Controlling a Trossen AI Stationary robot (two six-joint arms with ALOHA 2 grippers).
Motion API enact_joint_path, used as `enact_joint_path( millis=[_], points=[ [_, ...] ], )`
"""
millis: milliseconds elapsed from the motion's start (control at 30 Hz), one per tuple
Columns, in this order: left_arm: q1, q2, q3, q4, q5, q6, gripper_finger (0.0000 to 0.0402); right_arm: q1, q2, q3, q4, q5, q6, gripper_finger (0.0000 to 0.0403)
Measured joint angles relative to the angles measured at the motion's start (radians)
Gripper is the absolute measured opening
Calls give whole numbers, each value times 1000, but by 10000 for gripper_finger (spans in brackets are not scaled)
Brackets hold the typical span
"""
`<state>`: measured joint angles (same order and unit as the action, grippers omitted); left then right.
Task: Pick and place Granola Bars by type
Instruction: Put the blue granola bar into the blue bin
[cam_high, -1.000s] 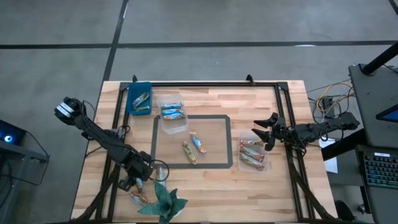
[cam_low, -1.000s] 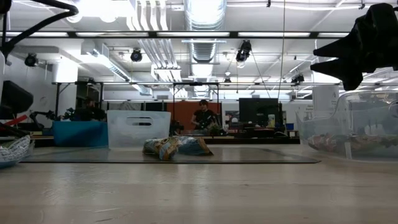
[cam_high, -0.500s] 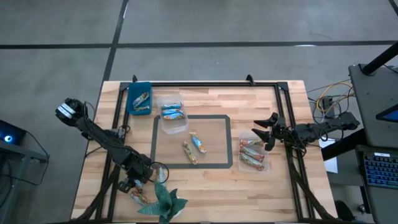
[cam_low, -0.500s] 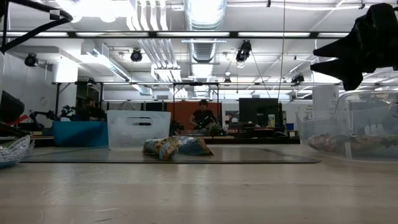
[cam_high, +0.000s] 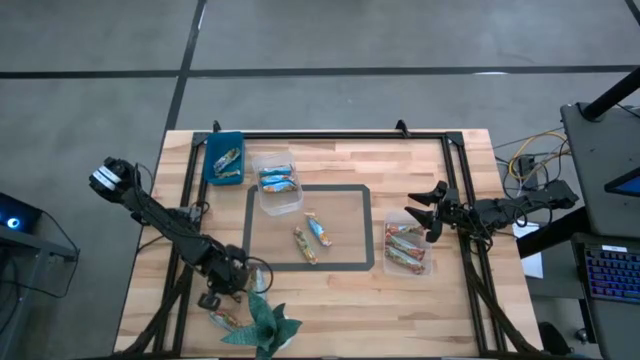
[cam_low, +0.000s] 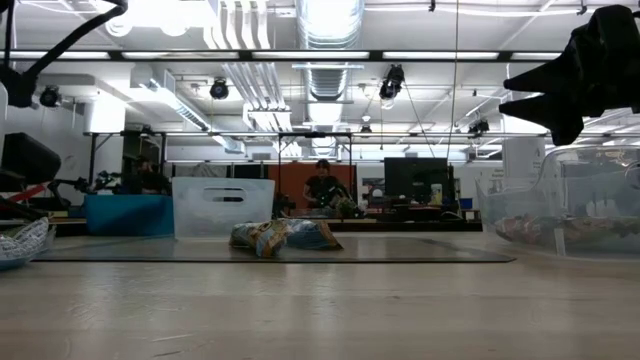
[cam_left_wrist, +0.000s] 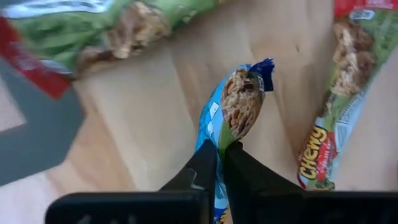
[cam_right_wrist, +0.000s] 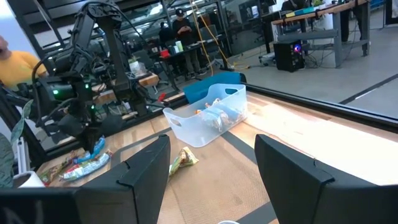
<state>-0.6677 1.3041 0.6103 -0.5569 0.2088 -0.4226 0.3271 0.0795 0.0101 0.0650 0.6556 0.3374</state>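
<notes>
The table (cam_high: 420, 295) carried a black taped rectangle (cam_high: 365, 228) at its middle, with two bars (cam_high: 311, 238) lying loose inside it. A clear tub (cam_high: 278, 182) holding blue bars sat on the rectangle's far-left corner, a second tub (cam_high: 406, 247) of brown bars near the right edge, and a blue bin (cam_high: 223, 158) at the far-left corner.

Near the front-left edge, the left gripper (cam_left_wrist: 219, 163) was clamped on a blue bar (cam_left_wrist: 235, 109), pinching its middle. Beside it lay a green-and-red bar (cam_left_wrist: 328, 127) reading "Chewy"; another green bar (cam_left_wrist: 87, 31) was cut off, its lettering unreadable. A green plant partly hid more bars there.

The right gripper (cam_right_wrist: 211, 165) hung spread and empty over the right tub.
</notes>
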Motion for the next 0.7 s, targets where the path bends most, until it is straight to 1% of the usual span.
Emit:
enact_joint_path(
  millis=[100,167,300,367,500,600,700],
  points=[
    [12,-7,40,-83,-19,-16,2,0,0,0,0,0,0,224],
    [30,-22,85,-178,-44,-22,2,0,0,0,0,0,0,224],
    [80,-63,205,-384,-100,-36,1,0,0,0,0,0,0,224],
    [117,-82,276,-477,-112,-54,1,0,0,0,0,0,0,224],
    [224,-106,419,-640,-159,-75,0,0,0,0,0,0,0,224],
    [336,-112,515,-721,-195,-75,0,0,0,0,0,0,0,224],
    [462,-108,599,-780,-232,-43,0,0,0,0,0,0,0,224]
  ],
)
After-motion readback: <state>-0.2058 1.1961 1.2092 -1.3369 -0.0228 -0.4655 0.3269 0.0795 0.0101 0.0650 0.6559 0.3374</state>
